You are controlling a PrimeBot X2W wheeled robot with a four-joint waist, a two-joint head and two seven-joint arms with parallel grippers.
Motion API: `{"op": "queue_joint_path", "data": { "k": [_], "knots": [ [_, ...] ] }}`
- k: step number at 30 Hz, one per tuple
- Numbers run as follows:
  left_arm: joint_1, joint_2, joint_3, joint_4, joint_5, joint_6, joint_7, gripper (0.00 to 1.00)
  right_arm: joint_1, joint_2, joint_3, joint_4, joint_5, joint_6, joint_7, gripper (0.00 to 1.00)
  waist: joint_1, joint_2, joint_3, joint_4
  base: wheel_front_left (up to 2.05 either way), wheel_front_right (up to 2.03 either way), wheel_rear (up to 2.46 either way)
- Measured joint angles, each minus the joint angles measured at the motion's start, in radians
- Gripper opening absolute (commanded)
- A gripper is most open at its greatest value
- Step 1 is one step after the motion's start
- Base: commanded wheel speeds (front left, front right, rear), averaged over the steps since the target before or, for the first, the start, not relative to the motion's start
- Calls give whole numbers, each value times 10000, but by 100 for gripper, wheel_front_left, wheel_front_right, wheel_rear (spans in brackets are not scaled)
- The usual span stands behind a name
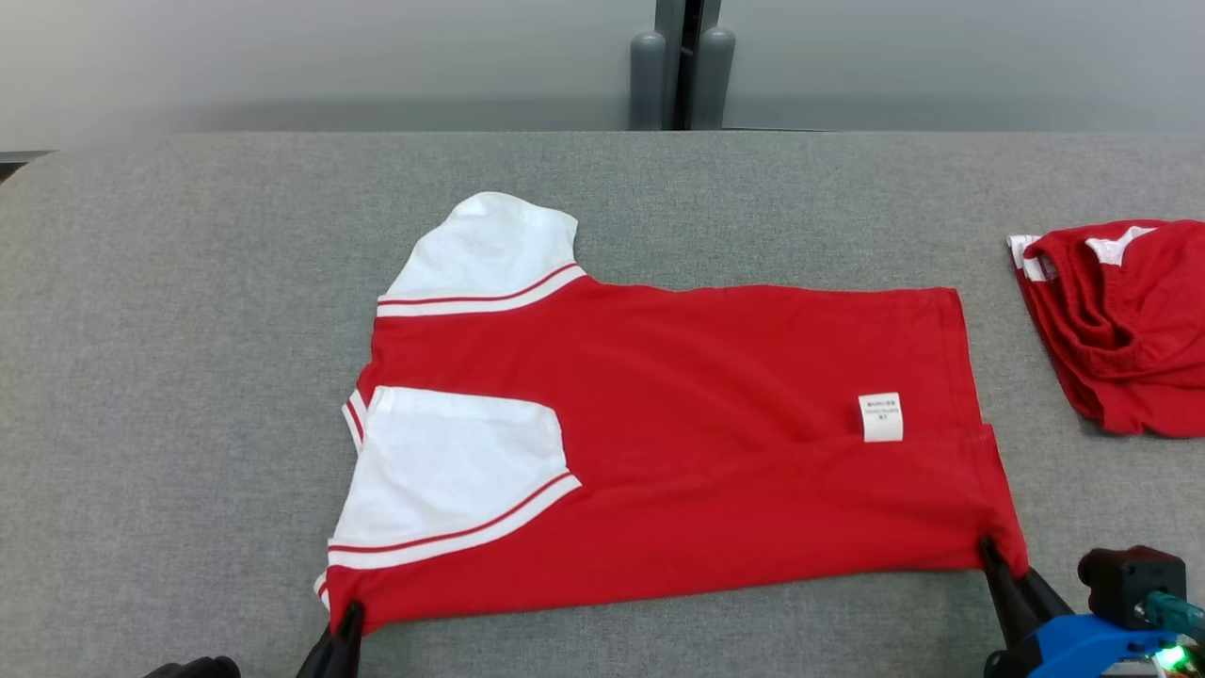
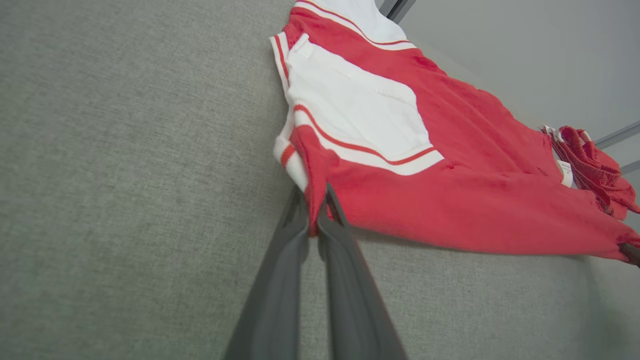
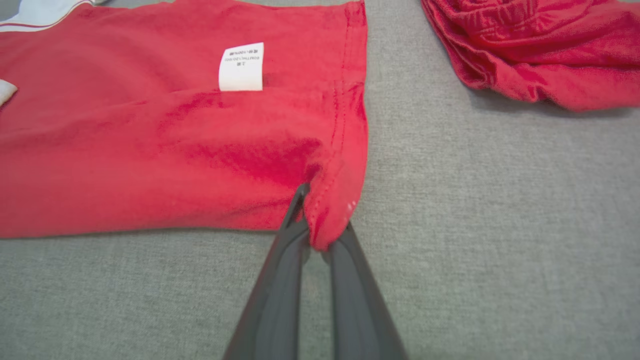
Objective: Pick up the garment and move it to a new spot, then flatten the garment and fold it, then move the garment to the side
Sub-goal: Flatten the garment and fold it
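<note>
A red garment [image 1: 678,424] with white sleeves lies flat across the middle of the grey table [image 1: 188,377], its length running along the table from the robot's left to its right, with the sleeve end toward the table's left side and the hem toward its right. One white sleeve [image 1: 485,250] sticks out toward the table's far edge, and the other white sleeve [image 1: 452,471] is folded in over the red body, on the half nearer the table's front edge. A white care label [image 1: 880,416] sits on the cloth close to the hem end. The left gripper [image 1: 348,617] comes up from the table's front edge and meets the garment's near left corner; in the left wrist view the left gripper [image 2: 312,200] has its two dark fingers [image 2: 280,290] drawn almost together, with a thin fold of red cloth pinched between the tips. The right gripper [image 1: 988,551] reaches in from the table's front right and takes the near hem corner; in the right wrist view the right gripper [image 3: 325,220] is closed to a narrow gap on a bunched bit of hem, and the care label [image 3: 241,66] shows beyond it. A second red garment [image 1: 1120,320] lies crumpled at the table's right side, apart from the flat one, with bare table between them
</note>
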Motion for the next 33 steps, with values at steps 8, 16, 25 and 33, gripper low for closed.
{"op": "queue_joint_path", "data": {
  "k": [8,16,25,33],
  "knots": [
    [136,153,48,591,-245,-184,134,100,250,0,-46,456,88,2,-90,42,0,0,-129,-26,0,0,0],
    [-435,922,516,857,-90,-527,-50,100,195,-2,-86,713,-8,0,-355,100,1,0,-209,-245,0,0,0],
    [-3281,2489,895,-650,813,-351,1300,100,-1314,-6,67,31,-660,0,-775,100,1,0,191,-675,0,0,0],
    [-7450,3517,533,240,1104,-920,3266,100,-3571,-4,1287,330,-936,0,-617,100,4,0,1405,-1356,0,0,0]
  ]
}}
